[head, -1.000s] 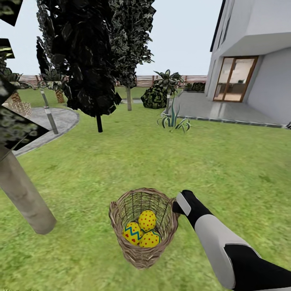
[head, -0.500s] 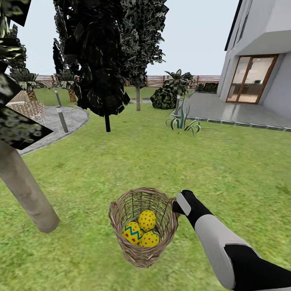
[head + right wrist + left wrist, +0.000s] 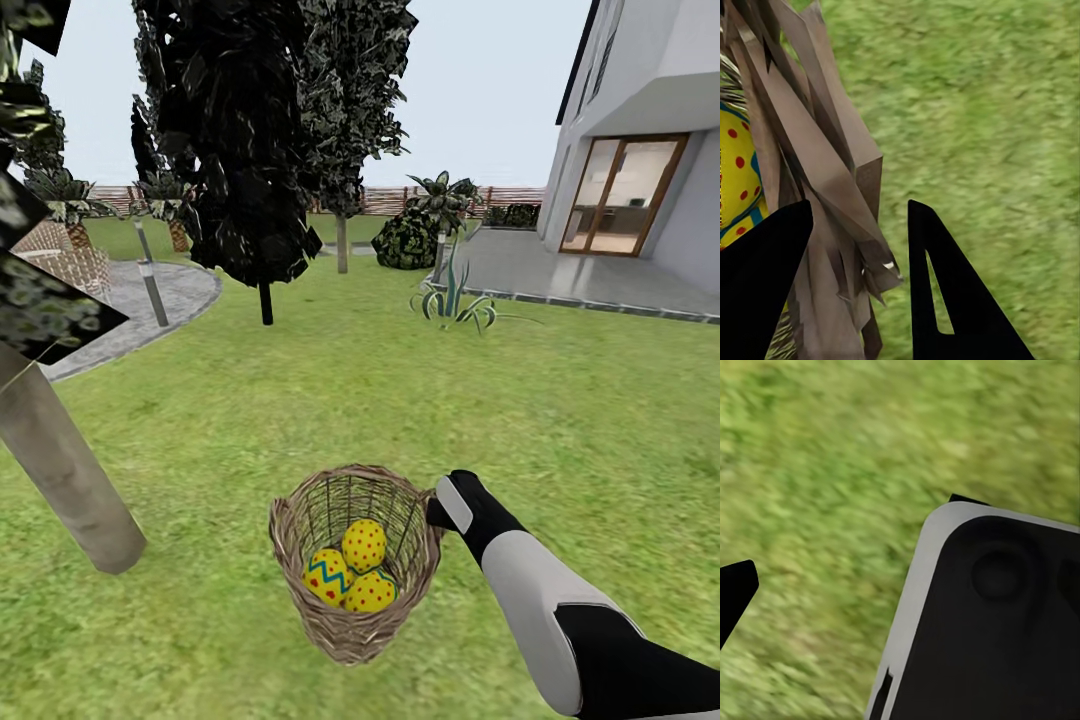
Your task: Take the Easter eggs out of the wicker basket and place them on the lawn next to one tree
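Tree: the pale trunk leans at far left; you should aim to set all three eggs by its foot.
Basket: held up in the right hand, holding the Easter eggs.
Right hand: clamped across the basket's rim. Keep the grip firm and the basket level.
Wrist views: the right shows wicker between the fingers; the left shows grass, and its hand's state cannot be told.
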